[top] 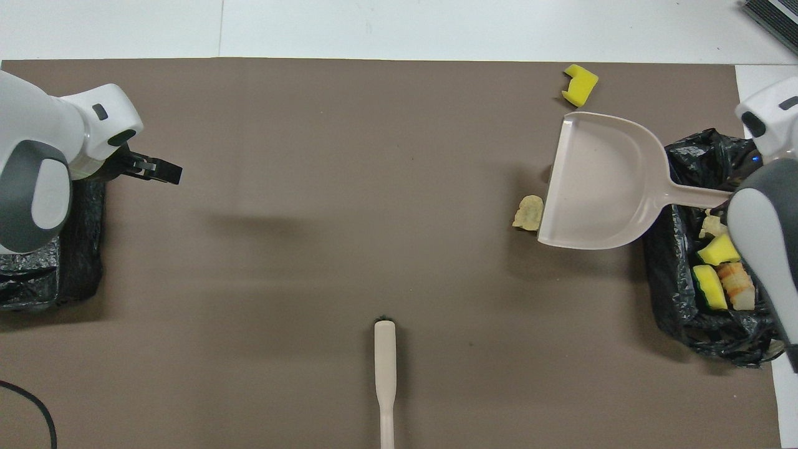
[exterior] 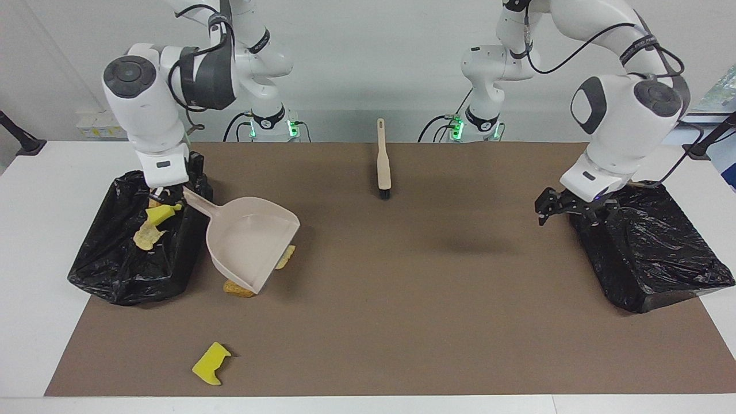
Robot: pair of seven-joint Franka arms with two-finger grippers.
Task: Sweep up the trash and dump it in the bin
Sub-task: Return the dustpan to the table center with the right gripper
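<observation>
The right gripper (exterior: 167,196) was clamped on the handle of the beige plastic dustpan (exterior: 248,238) and held it tilted over the brown mat (exterior: 402,276), beside the black-lined bin (exterior: 109,270) at the right arm's end. The pan hid most of a tan-orange pastry piece (exterior: 237,289) and part of a pale crisp-like scrap (top: 528,212). Four scraps, as far as could be made out, lay in that bin, among them a yellow sponge chunk (top: 718,249). A notched yellow sponge piece (exterior: 210,363) lay farther from the robots. The left gripper (exterior: 566,208) hung wide open and empty by the second black-lined bin (exterior: 650,253). The beige-handled brush (exterior: 383,161) lay near the robots.
</observation>
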